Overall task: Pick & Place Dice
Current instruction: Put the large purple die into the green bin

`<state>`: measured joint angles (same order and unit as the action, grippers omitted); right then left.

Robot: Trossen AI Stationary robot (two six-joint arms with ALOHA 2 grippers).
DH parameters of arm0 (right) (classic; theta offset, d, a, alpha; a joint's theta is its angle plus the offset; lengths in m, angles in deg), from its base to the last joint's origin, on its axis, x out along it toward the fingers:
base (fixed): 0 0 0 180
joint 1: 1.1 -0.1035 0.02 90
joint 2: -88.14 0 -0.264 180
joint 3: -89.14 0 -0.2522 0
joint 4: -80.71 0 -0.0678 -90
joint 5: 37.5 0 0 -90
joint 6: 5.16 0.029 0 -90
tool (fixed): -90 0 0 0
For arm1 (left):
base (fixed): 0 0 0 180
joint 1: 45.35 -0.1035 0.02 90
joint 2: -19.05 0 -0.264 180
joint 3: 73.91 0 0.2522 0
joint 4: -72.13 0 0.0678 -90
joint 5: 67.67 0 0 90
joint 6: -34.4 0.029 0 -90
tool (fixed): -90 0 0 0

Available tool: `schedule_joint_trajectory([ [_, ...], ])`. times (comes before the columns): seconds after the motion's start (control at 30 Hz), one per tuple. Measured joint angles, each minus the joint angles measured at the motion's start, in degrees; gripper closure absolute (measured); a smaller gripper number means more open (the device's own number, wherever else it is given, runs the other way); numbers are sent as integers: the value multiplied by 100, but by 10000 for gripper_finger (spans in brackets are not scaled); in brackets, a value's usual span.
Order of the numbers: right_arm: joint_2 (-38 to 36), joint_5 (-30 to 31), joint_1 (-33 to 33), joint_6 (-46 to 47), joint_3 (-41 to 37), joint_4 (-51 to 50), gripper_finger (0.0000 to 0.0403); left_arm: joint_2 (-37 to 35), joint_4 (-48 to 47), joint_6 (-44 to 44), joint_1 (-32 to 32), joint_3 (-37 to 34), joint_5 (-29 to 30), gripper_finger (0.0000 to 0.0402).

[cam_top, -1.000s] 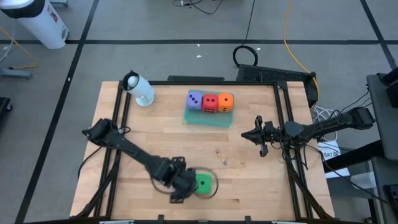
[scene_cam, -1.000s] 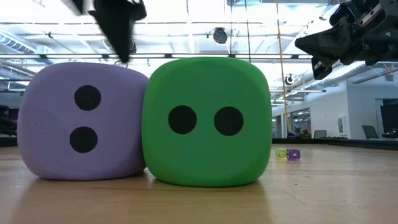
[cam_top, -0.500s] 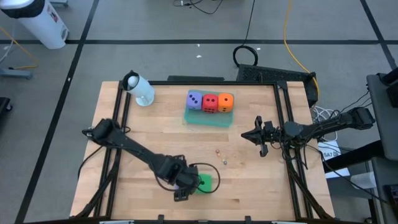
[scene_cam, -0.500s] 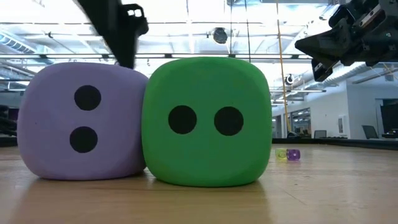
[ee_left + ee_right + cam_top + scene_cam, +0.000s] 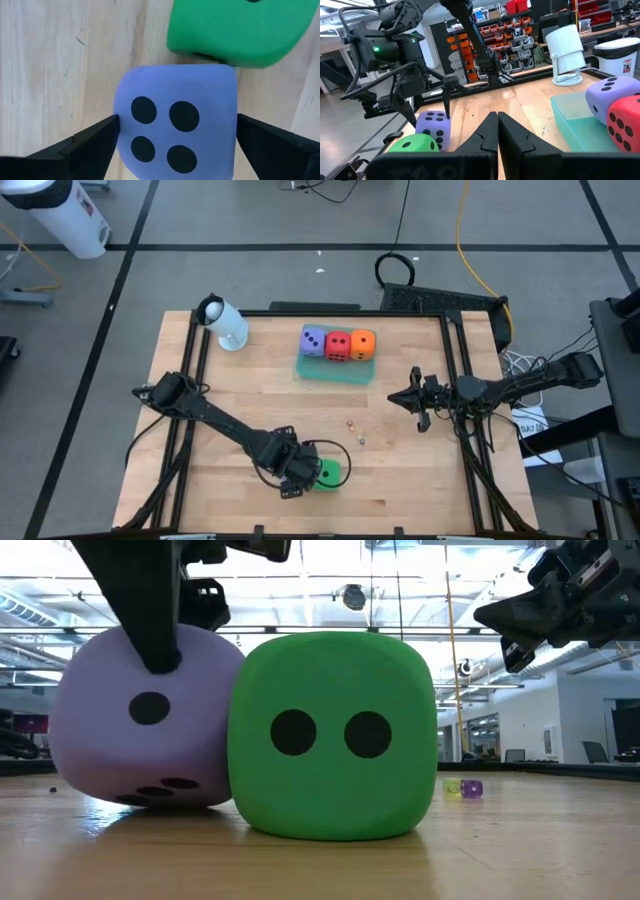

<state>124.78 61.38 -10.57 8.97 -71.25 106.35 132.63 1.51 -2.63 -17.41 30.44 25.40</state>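
Wooden table [image 5: 250, 395]; tilted purple die [image 5: 175, 125] straddled by left gripper [image 5: 175, 132].

I see purple die [image 5: 175, 125]: four black pips | green die [image 5: 330, 735]: two black pips | fingers [image 5: 82, 147]: black | tray [image 5: 335, 370]: translucent teal | counter [image 5: 260, 400]: pale wood grain

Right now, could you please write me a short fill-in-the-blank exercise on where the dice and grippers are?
1. The left gripper straddles the ____ die beside the green die.
2. That die's face toward the left wrist camera shows ____ pips.
3. The teal tray holds ____ dice.
4. The right gripper, away from the dice, is ____.

Missing words: purple; four; three; shut
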Motion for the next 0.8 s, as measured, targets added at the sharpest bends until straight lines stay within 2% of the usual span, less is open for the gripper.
schedule_joint_trajectory([
  [0.27, 0, 0, 0, 11, 0, 22, 403, -9, -216, 84, 83, 453, -286, 5],
  [0.5, 0, 0, 0, 11, 0, 22, 403, -20, -403, 114, 189, 685, 140, 5],
  [0.63, 0, 0, 0, 13, 0, 22, 403, -20, -448, -346, 220, 630, 57, 5],
  [0.8, 0, 0, 0, 15, 0, 21, 403, -29, -26, -1020, 182, 626, -507, 4],
])
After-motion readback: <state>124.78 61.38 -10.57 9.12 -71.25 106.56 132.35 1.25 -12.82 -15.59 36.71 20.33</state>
